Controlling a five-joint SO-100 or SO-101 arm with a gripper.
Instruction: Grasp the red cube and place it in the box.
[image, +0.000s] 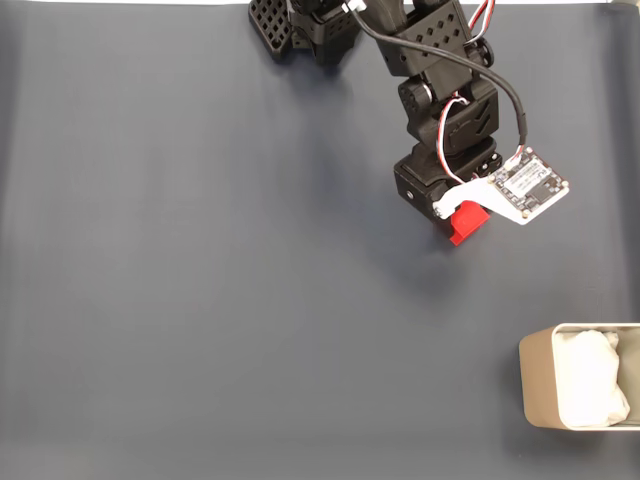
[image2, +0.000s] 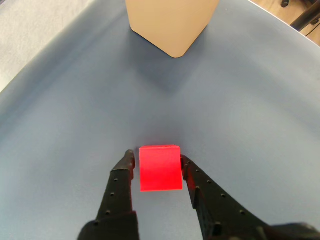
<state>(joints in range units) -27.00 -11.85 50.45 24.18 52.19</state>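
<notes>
My arm reaches in from the top of the fixed view, wrist bent down over the desk. In the wrist view, my gripper (image2: 157, 159) has its black fingers (image2: 121, 180) on either side of the red cube (image2: 160, 167).

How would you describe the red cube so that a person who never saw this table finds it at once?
Start at the dark blue-grey table and follow the black arm down to its gripper. The red cube sits between the two black fingers. It is bright red and small, unlike the pale beige box lined with white material near the table's edge.
</notes>
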